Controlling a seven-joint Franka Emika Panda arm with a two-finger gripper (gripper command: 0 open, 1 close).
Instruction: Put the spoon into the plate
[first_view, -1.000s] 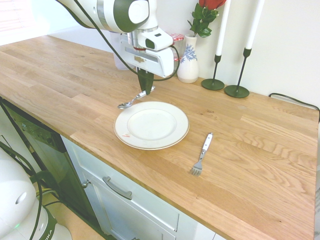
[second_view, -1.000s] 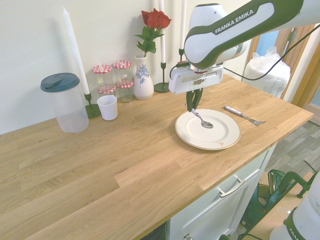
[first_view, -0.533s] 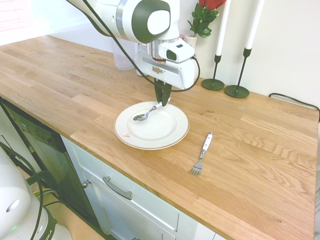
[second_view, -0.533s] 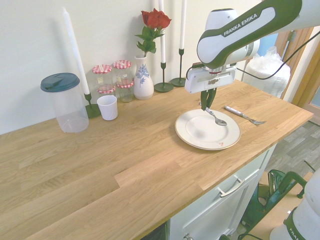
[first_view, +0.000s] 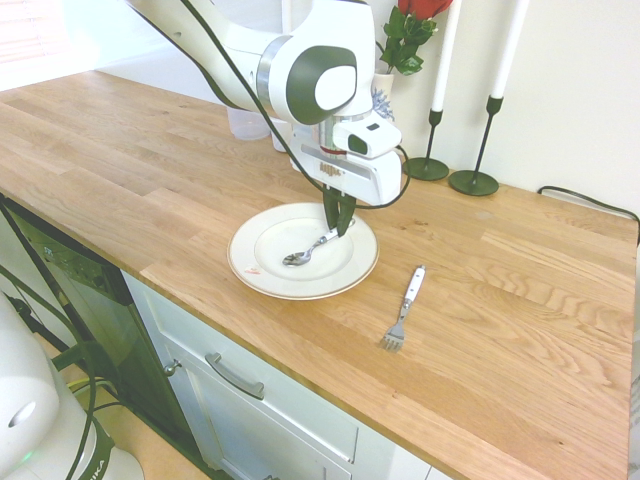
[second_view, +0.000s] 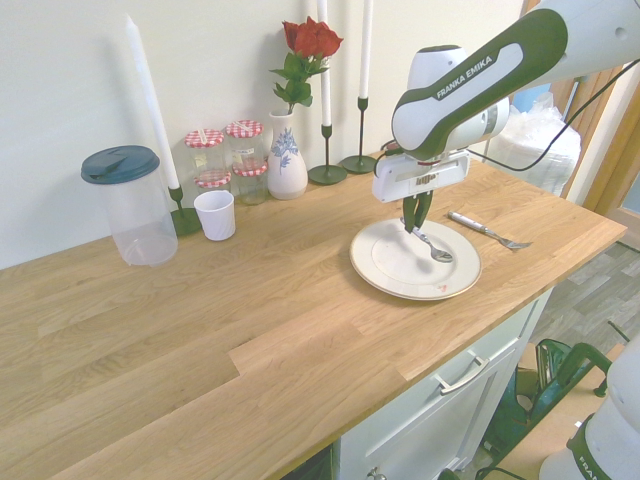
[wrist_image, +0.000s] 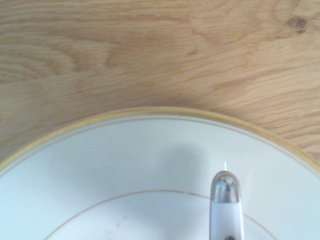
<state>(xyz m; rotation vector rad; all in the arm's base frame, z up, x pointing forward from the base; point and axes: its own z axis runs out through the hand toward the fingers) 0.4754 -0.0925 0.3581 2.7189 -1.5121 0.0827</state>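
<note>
A moment ago the claw (first_view: 339, 219) carried the spoon (first_view: 309, 249) high above the back rim of the plate (first_view: 264, 279); now it has come forward and down, so the spoon's bowl hangs low over the middle of the plate, perhaps just touching it (I can't tell from here). The claw is clenched on the top of the spoon's handle, with the spoon slanting down from it. To my eye the carrying is all but done, and what remains is letting go.

The first exterior view shows the fork (first_view: 402, 309) lying on the worktop beside the plate, toward the front edge. Only the second exterior view takes in the jars (second_view: 228, 155), the white cup (second_view: 215, 214) and the lidded plastic jug (second_view: 130, 206) along the back edge. The wrist view gives the plate's gold rim line (wrist_image: 150, 112) up close.
</note>
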